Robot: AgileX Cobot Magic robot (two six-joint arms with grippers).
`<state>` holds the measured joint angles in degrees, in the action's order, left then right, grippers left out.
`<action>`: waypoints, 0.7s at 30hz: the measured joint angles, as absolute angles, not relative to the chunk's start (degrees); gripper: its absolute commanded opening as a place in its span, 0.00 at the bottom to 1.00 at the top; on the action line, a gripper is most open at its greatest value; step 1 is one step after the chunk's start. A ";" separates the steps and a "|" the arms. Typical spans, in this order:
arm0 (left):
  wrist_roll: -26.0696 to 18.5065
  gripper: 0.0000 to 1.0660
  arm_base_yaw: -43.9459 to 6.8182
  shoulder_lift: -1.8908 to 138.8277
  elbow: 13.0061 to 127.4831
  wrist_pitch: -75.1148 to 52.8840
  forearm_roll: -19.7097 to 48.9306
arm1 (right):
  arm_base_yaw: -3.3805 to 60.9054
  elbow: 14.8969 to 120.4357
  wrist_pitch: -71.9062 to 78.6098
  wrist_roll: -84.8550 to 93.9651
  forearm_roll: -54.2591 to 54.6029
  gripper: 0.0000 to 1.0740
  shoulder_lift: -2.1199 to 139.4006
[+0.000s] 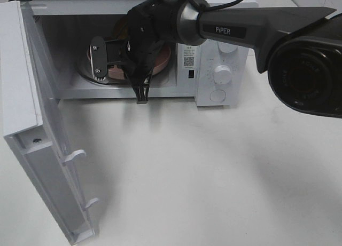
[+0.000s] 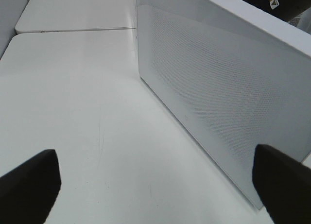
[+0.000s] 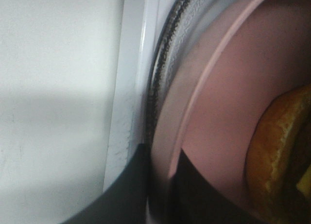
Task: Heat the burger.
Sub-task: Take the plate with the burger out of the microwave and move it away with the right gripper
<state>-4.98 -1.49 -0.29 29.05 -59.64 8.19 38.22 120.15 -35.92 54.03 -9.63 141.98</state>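
Left gripper (image 2: 155,185) fingers spread wide over bare bench (image 2: 73,112), beside the open microwave door (image 2: 218,102). Right gripper (image 3: 158,185) fingers pinching the pink plate (image 3: 214,112) rim at the microwave (image 1: 214,54) mouth, upper centre. Burger (image 3: 279,151) sits on that plate, inside the cavity.

arm (image 1: 267,24): dark grey shell, white "PiPER" lettering | wrist: black cables | gripper (image 1: 142,94): black
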 measured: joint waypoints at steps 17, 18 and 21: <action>-4.98 0.95 -1.49 -0.29 29.05 -59.64 8.19 | 39.53 111.90 -36.67 53.86 -9.45 0.00 135.85; -4.98 0.95 -1.49 -0.29 29.05 -59.64 8.19 | 39.53 111.90 -36.67 53.86 -9.45 0.00 135.85; -4.98 0.95 -1.49 -0.29 29.05 -59.64 8.19 | 39.94 109.55 -36.21 53.86 -9.74 0.00 134.30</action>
<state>-4.98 -1.49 -0.29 29.05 -59.64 8.19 39.94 109.55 -36.21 53.86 -9.74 134.30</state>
